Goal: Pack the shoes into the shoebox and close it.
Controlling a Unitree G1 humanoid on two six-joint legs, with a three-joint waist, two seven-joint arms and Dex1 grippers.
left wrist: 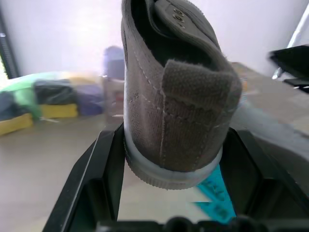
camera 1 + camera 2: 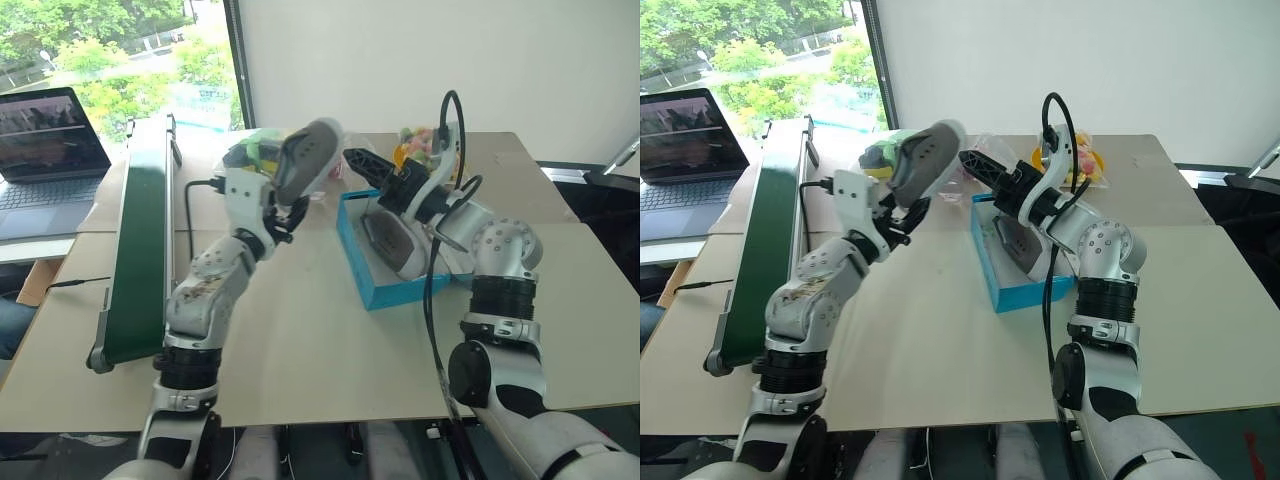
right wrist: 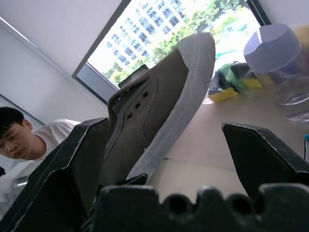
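My two head views look forward and down over the table [image 2: 300,330] from close above, sharing both arms. My left wrist view sits right behind the held shoe [image 1: 174,96]; my right wrist view faces that same shoe from across, upward towards a window [image 3: 159,38]

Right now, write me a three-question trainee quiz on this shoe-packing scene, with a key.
1. True or false: the left gripper holds a grey shoe in the air by its heel end.
2. Where is the other shoe? A) on the green conveyor B) inside the blue shoebox C) on the laptop
3. Fill in: the right gripper hangs over the shoebox with its fingers ____, holding nothing.

Key: 1 true; 2 B; 3 open.
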